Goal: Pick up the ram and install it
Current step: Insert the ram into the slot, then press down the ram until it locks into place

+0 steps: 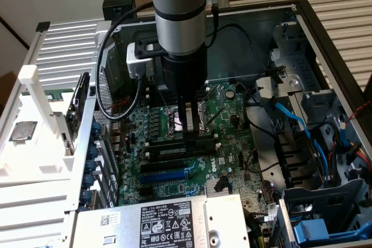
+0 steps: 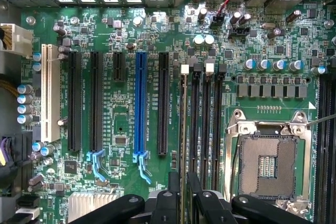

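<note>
Wrist view is looking straight down on the green motherboard (image 2: 126,129), a matte board crowded with small silver-topped capacitors and dark square chips. Long black plastic slots are running across it beside one glossy blue slot (image 2: 140,103) and one cream-white slot (image 2: 50,93). The ram (image 2: 184,124) is sitting on edge in the memory slot nearest those expansion slots, reading as a thin pale-green line between black slot walls, with a small white clip (image 2: 185,69) at its far end. The gripper (image 2: 183,178) is straddling the middle of that stick. Its two black, rounded fingers (image 2: 172,184) are standing apart with a sliver of gap on each side, so they are not clamping it. Beside the memory slots the processor socket (image 2: 268,166) is lying bare, a dark pin field inside a shiny steel frame. A finned aluminium heatsink (image 2: 92,203) is sitting near the gripper's base. The exterior view is adding the smooth grey cylindrical arm (image 1: 180,21) reaching down into the sheet-metal case (image 1: 325,33). It is also showing a labelled silver power supply (image 1: 168,219), flat blue cables (image 1: 296,120) and, at the exterior view's left, a white plastic rack (image 1: 35,85)
</note>
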### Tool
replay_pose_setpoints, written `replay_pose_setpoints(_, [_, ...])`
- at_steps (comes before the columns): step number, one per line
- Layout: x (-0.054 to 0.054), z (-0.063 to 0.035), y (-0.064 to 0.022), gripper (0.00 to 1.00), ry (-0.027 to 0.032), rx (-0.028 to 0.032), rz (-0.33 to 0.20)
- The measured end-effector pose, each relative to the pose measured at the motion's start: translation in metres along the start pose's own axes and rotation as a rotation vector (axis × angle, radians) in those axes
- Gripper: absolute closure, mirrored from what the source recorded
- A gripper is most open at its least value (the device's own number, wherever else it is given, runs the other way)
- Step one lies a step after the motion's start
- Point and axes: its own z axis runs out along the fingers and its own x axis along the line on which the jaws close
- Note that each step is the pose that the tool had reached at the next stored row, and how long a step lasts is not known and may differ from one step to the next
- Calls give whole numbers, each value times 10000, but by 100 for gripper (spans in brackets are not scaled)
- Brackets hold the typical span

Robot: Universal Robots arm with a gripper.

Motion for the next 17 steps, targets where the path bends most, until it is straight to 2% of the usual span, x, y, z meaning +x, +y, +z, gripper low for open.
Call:
replay_pose_setpoints(8, [6,-136,7,79,1,-1,0])
replay_pose_setpoints(17, [7,-141,6,79,-1,2,-52])
